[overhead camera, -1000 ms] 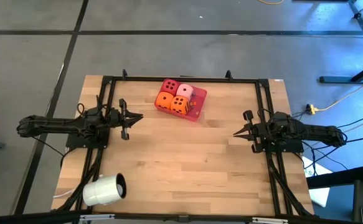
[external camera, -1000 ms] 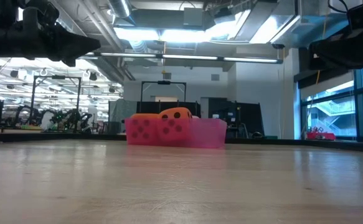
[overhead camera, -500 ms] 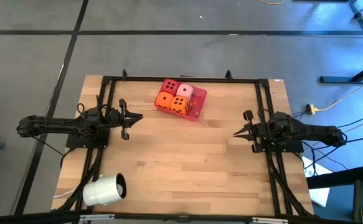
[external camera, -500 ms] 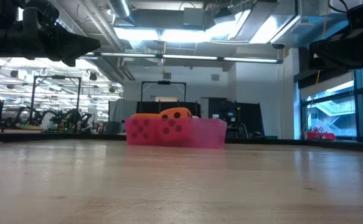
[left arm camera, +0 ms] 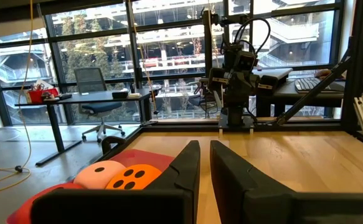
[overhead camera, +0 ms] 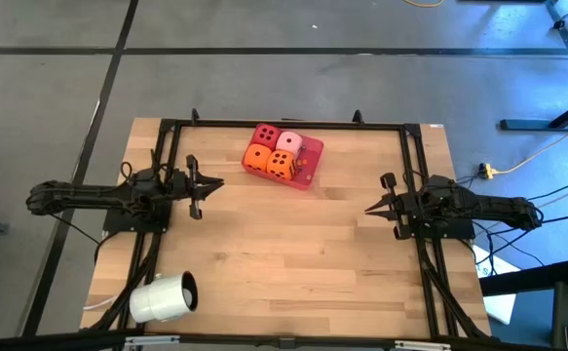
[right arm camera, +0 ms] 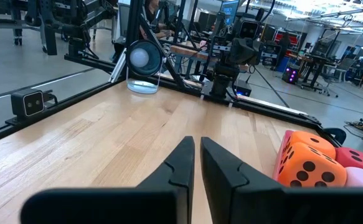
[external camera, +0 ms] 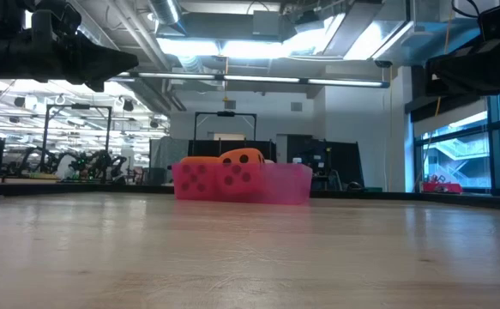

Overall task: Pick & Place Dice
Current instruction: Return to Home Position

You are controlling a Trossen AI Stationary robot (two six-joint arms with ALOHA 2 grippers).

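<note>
My left gripper (overhead camera: 220, 183) hangs above the left part of the wooden table (overhead camera: 293, 263). Its two fingers are drawn together with only a thin slit between them and nothing held, as the left wrist view confirms (left arm camera: 205, 149). On the same side a white cup (overhead camera: 164, 296) lies tipped over near the table's corner, well apart from that gripper and from the dice. The red tray (overhead camera: 312, 158) sits near the opposite table edge, between my two grippers and touching neither, somewhat nearer the left one. All four dice rest inside it, packed two by two: the red die (overhead camera: 265, 135) and the pale pink die (overhead camera: 288, 142) on the side nearer the table's edge. The first orange die (overhead camera: 256, 156) and the second orange die (overhead camera: 282, 164), its dark pips facing up, fill the side nearer the table's middle. Past my left fingers I see the pink and orange dice just off to one side. My right gripper (overhead camera: 368, 209) hangs above the right part of the table, pointing inward, its fingers likewise pressed nearly together on nothing (right arm camera: 197, 142), with the tray of dice off to one side ahead of it.
</note>
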